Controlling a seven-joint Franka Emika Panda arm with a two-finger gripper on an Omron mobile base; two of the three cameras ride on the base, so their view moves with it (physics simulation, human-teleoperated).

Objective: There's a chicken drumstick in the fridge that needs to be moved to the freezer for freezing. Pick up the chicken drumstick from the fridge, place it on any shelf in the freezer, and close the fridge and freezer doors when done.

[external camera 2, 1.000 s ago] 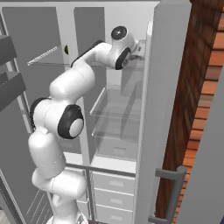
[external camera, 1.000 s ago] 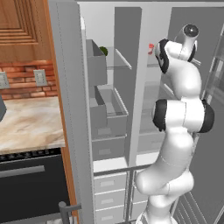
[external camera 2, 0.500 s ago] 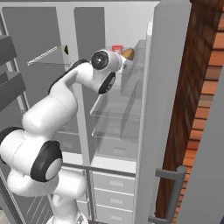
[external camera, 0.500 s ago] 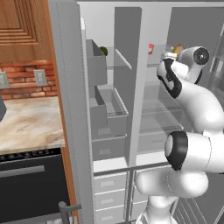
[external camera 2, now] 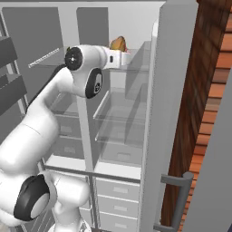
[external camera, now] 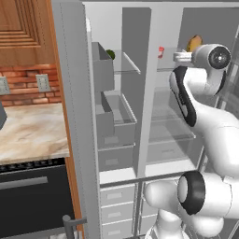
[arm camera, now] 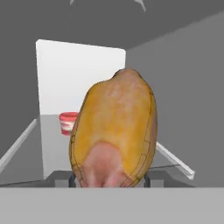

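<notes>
My pincer [arm camera: 109, 177] grips the drumstick [arm camera: 113, 131] at top-shelf height in the fridge. I should back out level, keep my grip, then swing to the freezer [external camera: 112, 112].

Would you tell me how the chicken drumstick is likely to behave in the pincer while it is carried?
The chicken drumstick looks rounded and smooth, so it may slip or twist in the pincer. It bulges well past the fingertips, so it could tilt. It seems to keep its shape, probably fairly stiff.
</notes>
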